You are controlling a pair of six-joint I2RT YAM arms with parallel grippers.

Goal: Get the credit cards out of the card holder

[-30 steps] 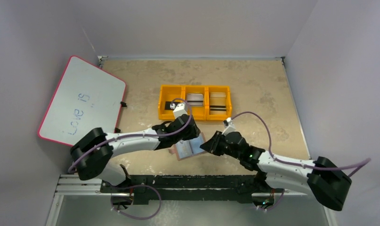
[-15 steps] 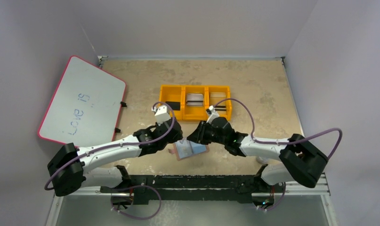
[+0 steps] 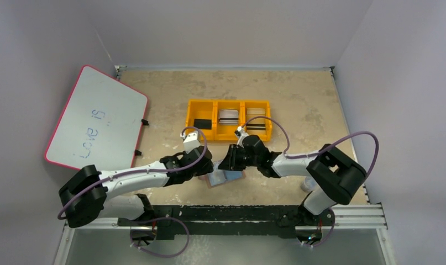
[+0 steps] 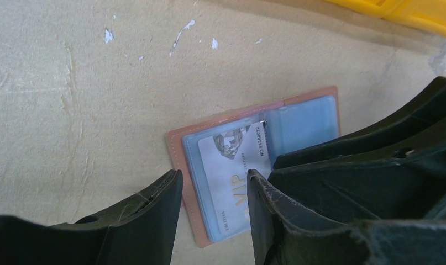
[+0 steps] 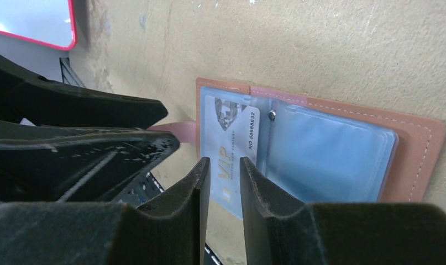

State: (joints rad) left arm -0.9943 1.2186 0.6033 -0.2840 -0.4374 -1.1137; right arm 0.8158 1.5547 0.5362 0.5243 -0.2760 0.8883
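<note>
**A:** What do the grippers have hold of?

**B:** Nothing. The left gripper (image 4: 212, 215) hangs just over the card holder (image 4: 303, 121), jaws moderately apart, with only air between them. The right gripper (image 5: 225, 190) faces it from the other side. Its jaws are a narrow slot apart and also empty, and the tips are poised over one end of a card (image 5: 234, 132).

**A:** And where is the card holder?

**B:** It lies open and flat on the table (image 3: 298, 99), between the two grippers and nearer the arms than the orange tray (image 3: 229, 101).

**A:** So how far along is the job?

**B:** That white card, printed "VIP", sits fully inside its clear sleeve, so I'd say it has yet to be pulled out. The other half shows only pale blue plastic, and I can't tell whether a card is tucked in there.

**A:** Is there anything in the tray?

**B:** Each of its three compartments holds something flat: a dark piece on the left, a pale one in the middle, and a pale one with a dark band on the right. They may be cards, but from above I can't be sure.
</note>
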